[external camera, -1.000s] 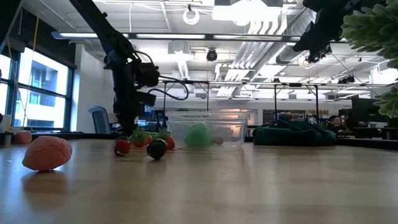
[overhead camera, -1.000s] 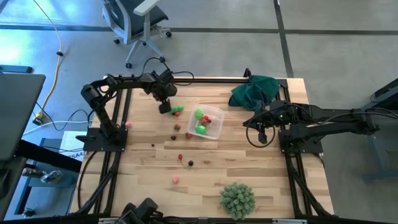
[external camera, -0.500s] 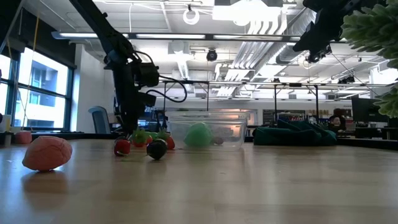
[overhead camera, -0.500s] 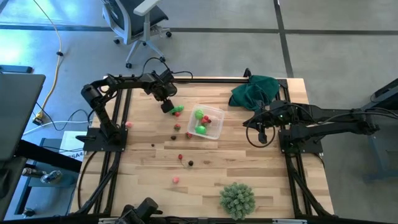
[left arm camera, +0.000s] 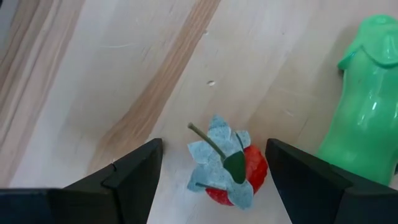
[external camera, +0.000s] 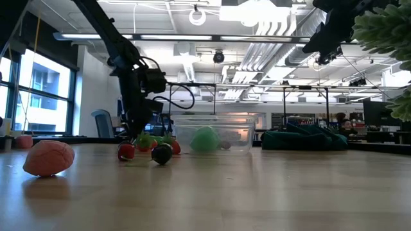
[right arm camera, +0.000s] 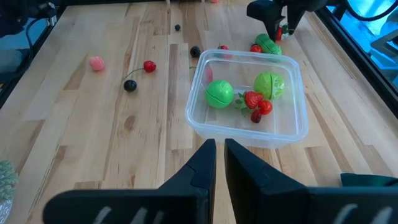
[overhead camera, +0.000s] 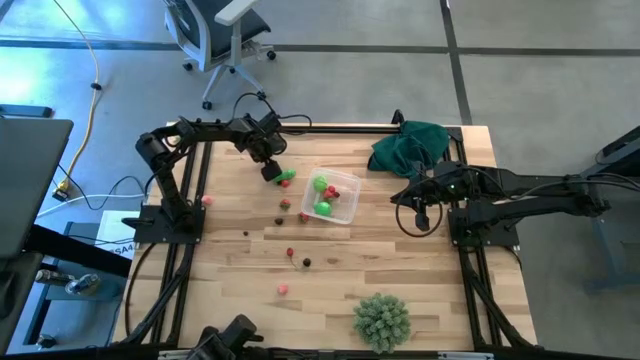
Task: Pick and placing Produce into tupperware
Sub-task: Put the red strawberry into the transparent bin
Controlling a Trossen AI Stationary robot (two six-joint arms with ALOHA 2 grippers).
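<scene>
Red strawberry [left arm camera: 233, 177] sits between your left gripper's [left arm camera: 214, 171] parted jaws, uncaught; centre on the body, not the leaf, then close. Mind the green piece [left arm camera: 367, 99] beside it. Tupperware [overhead camera: 331, 197] waits nearby; right gripper [right arm camera: 219, 163] stays clenched, empty.

One camera hangs high up and looks straight down on the whole table [overhead camera: 400, 270]. One sits low at the table's edge and looks flat across the wood into the room. One rides on the left arm and looks from very close at a red strawberry [left arm camera: 233, 177] on the wood. One rides on the right arm and looks from farther back, slanting down across the table. The clear tupperware [right arm camera: 249, 99] shows in the high, low and right arm views.
</scene>
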